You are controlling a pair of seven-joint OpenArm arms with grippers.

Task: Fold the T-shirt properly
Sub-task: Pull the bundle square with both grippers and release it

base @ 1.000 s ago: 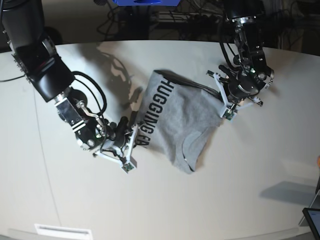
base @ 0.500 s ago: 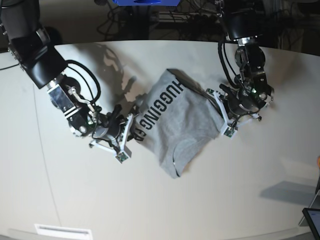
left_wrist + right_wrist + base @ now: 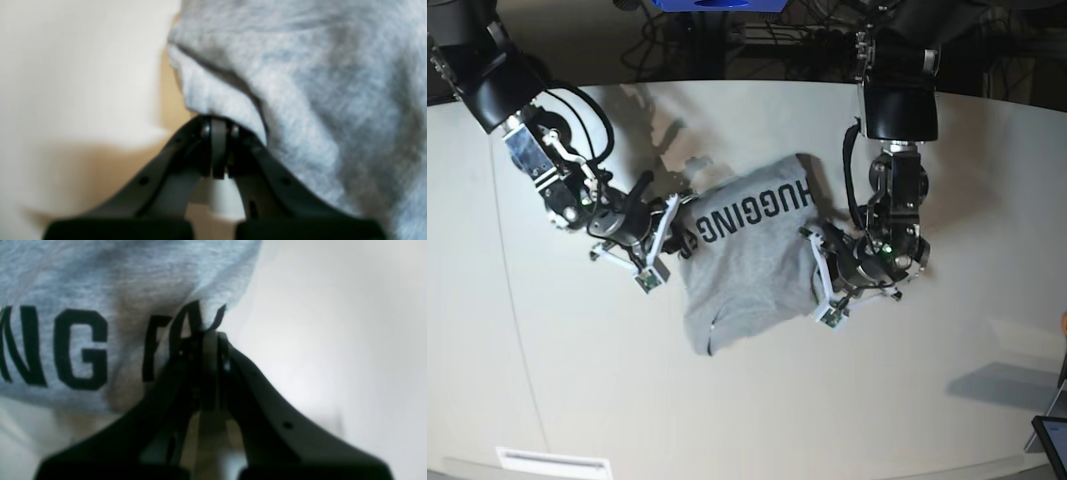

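The T-shirt (image 3: 749, 255) lies in the middle of the pale tabletop (image 3: 577, 380), bunched and partly doubled over, with its black block lettering running along the upper edge in the base view and a plain grey flap trailing toward the lower left.

Both arms pinch it from opposite sides. At the left of the base view, the right end effector (image 3: 670, 222) is clenched on the cloth edge at the end of the lettering; its wrist view shows the jaws pressed together over the hem, right where the printed letters stop (image 3: 208, 330). At the right of centre in the base view, the left end effector (image 3: 819, 285) is likewise clamped on the shirt's far edge, and its wrist view shows a thick fold of grey fabric caught in the closed tips (image 3: 215, 123).

Holding two opposite edges this way looks meant to keep the garment under tension so it can be carried or laid over itself as one panel, not dragged in a heap. The grips sit a little above the tabletop, which suggests the cloth is being held up by its edges rather than guided across the surface. The fold appears only partly made: the lower flap is loose and uneven, so a neat rectangle is not there yet.
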